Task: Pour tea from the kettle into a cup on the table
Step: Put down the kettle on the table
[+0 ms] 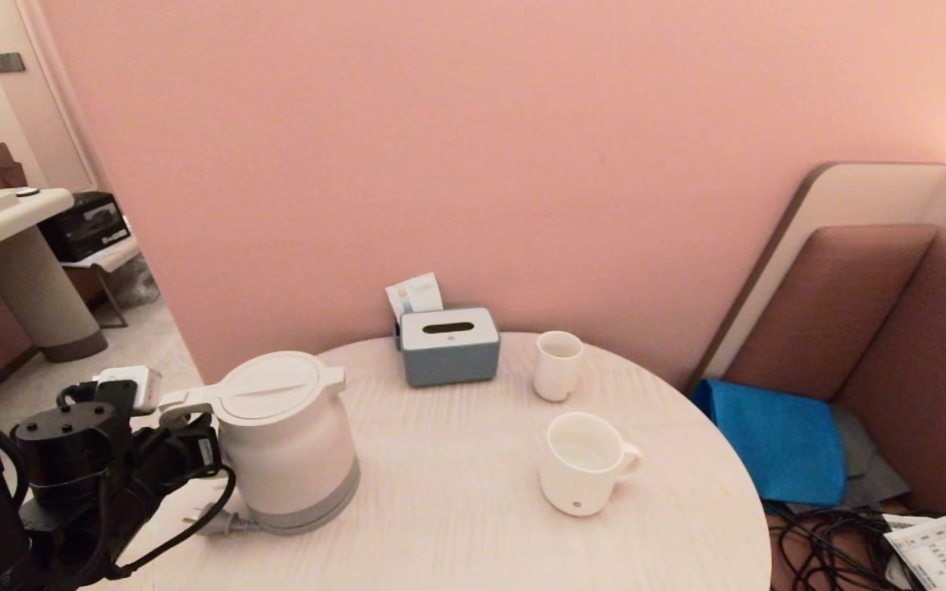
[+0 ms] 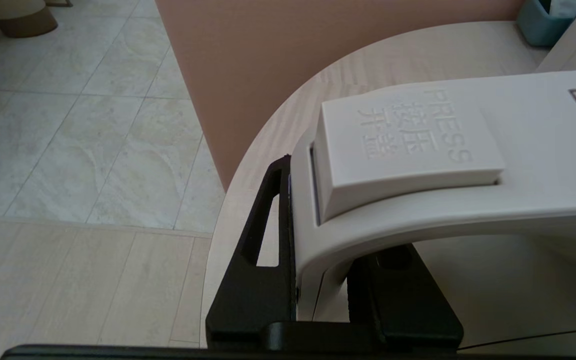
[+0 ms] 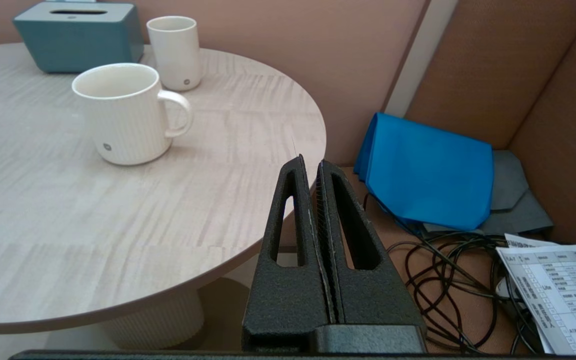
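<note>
The large white kettle (image 1: 288,443) stands upright on the near left of the round pale table (image 1: 456,509). My left gripper (image 1: 185,435) is shut on its loop handle (image 2: 418,200), one black finger (image 2: 263,250) outside the handle and the other inside the loop, just below the lid's press button. The cup (image 1: 584,464), a wide white ribbed mug with its handle to the right, sits on the table to the right of the kettle and has pale liquid in it. My right gripper (image 3: 310,162) is shut on nothing, raised beside the table's right edge.
A smaller handleless white cup (image 1: 558,364) and a grey-blue tissue box (image 1: 449,345) stand at the back by the pink wall. The kettle's plug and cord (image 1: 214,519) lie at its left. A blue cloth (image 1: 777,439), cables (image 1: 826,550) and papers lie on the bench at the right.
</note>
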You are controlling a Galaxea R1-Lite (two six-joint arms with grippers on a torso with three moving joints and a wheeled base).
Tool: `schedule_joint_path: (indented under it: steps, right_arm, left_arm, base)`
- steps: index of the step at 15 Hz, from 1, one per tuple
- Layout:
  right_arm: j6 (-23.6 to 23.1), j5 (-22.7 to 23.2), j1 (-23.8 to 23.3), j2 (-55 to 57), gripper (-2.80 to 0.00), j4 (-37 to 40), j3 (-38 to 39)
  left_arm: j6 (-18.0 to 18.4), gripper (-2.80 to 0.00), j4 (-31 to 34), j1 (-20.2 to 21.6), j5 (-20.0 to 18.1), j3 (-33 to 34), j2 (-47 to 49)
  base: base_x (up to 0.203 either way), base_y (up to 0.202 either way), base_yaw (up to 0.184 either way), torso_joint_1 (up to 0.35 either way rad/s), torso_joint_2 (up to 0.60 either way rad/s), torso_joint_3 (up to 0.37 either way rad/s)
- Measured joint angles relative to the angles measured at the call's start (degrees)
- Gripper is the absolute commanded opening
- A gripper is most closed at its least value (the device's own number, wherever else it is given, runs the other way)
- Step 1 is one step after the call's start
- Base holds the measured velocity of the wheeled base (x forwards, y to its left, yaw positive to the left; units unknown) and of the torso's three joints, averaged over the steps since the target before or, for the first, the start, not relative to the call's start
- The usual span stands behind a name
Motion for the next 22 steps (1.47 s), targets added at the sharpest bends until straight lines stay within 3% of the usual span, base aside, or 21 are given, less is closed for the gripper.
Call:
schedule_joint_path:
  steps: [4,5,6,22]
  right_arm:
    - [0.02,0.00,0.00,0.00,-2.80,-0.02,0.00]
    - [0.02,0.00,0.00,0.00,-2.80,0.00,0.00]
    - [0.00,0.00,0.00,0.00,-2.80,-0.02,0.00]
    - [0.02,0.00,0.00,0.00,-2.80,-0.02,0.00]
  left_arm:
    - [0.16,-2.80,-0.06,0.02,0.02,0.05,0.00]
    - [0.16,-0.40,-0.09,0.02,0.00,0.09,0.00]
    - [0.14,0.00,-0.11,0.02,-0.01,0.20,-0.04]
    - [-0.59,0.00,-0.13,0.16,-0.07,5.26,-2.59]
  base:
    - [0.000,0.000,0.000,0.000,0.00,0.000]
    - [0.000,0.000,0.000,0.000,0.00,0.000]
    - [0.000,0.000,0.000,0.000,0.00,0.000]
    - [0.000,0.000,0.000,0.000,0.00,0.000]
